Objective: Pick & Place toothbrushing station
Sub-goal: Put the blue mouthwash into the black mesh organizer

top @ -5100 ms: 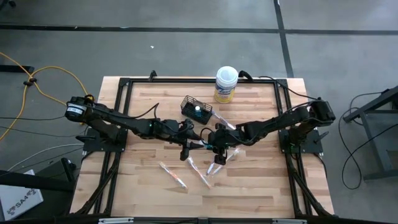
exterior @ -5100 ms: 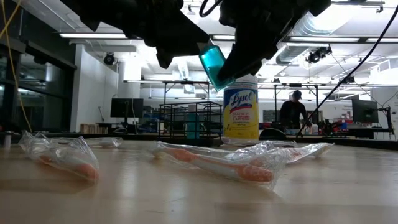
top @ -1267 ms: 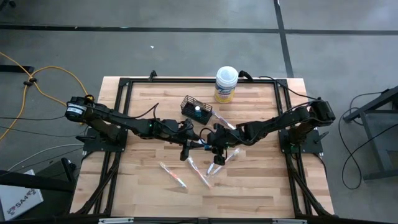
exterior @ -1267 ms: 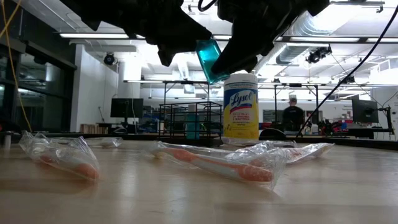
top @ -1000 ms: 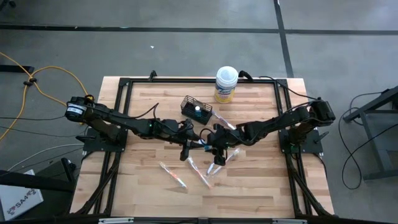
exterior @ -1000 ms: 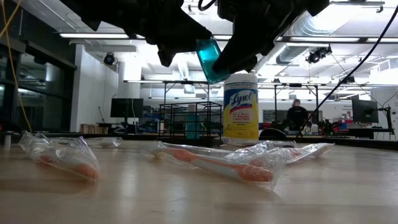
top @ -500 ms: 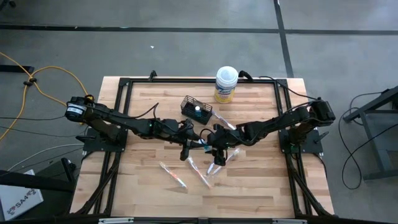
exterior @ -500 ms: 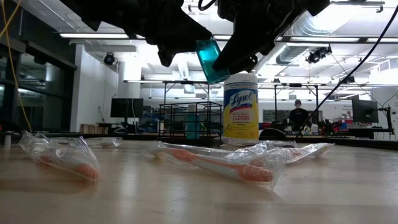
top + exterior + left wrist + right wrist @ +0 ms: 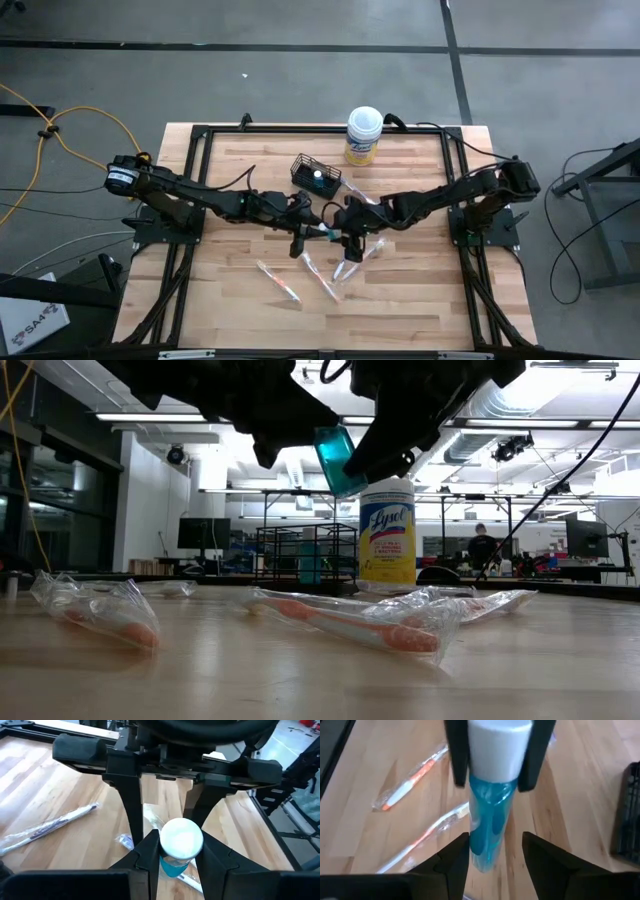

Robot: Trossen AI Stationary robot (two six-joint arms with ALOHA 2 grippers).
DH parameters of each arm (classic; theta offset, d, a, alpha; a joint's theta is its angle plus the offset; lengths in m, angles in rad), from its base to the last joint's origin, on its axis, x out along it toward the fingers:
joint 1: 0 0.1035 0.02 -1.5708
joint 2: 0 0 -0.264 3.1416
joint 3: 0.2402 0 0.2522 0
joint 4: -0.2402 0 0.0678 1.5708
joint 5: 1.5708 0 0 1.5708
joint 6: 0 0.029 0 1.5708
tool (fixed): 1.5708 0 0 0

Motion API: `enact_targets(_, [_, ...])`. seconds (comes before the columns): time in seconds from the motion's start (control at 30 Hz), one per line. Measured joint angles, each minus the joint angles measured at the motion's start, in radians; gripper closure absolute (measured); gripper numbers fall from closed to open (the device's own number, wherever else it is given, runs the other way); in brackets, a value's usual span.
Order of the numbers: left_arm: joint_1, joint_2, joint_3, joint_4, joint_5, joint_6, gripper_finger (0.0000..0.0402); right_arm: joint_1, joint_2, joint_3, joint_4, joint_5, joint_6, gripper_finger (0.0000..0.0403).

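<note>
So I'm running this one remotely, and the small teal tube with the white cap [image 9: 487, 820] is hanging in the air over the middle of the wooden tabletop [image 9: 230, 180], between the two arms. The left gripper [image 9: 181, 845] is clenching it at the cap end. The right gripper [image 9: 495, 850] is sitting with its fingers spread on either side of the teal body, not pinching it. To me that reads as a handover, with the left side now carrying the tube on its own.

The small black wire-mesh basket [image 9: 315, 172] is standing just beyond the grippers, toward the edge where the white-lidded, yellow-labelled canister [image 9: 363, 135] is. It's holding what looks like another white-capped teal tube. Several plastic-wrapped pale toothbrushes with orange ends [image 9: 278, 282] are lying loose nearer the opposite edge.

How I'm planning to do this well:
- I'm backing the right arm straight off along the tube's axis so its open fingers aren't knocking the body sideways.
- I'm keeping the left grip firm, since a round cap is probably slippery.
- I'm only opening the left fingers once the tube is down inside the basket's mesh walls.
</note>
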Motion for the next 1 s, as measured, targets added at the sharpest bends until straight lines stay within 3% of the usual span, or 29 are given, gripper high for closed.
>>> enact_targets(0.1, [0.0, 0.0, 0.0, -0.004, -0.004, 0.0, 0.0313, -0.016, -0.006, 0.0, -0.019, -0.008, 0.0, 0.0229])
enact_targets(0.37, [0.0, -0.004, 0.0, -0.033, 0.004, -0.003, 0.0313, -0.061, -0.038, 0.001, -0.022, -0.151, 0.0, 0.0229])
enact_targets(0.6, [0.005, -0.051, 0.0, -0.101, -0.012, 0.009, 0.0313, -0.073, -0.054, 0.001, -0.087, -0.154, -0.018, 0.0229])
enact_targets(0.77, [0.005, -0.1, 0.0, -0.191, -0.084, 0.047, 0.0313, -0.086, -0.054, 0.0, -0.119, -0.153, -0.019, 0.0229])
enact_targets(1.0, [0.042, -0.135, 0.0, -0.274, -0.127, -0.046, 0.0313, -0.083, -0.054, 0.0, -0.131, -0.158, -0.002, 0.0229])
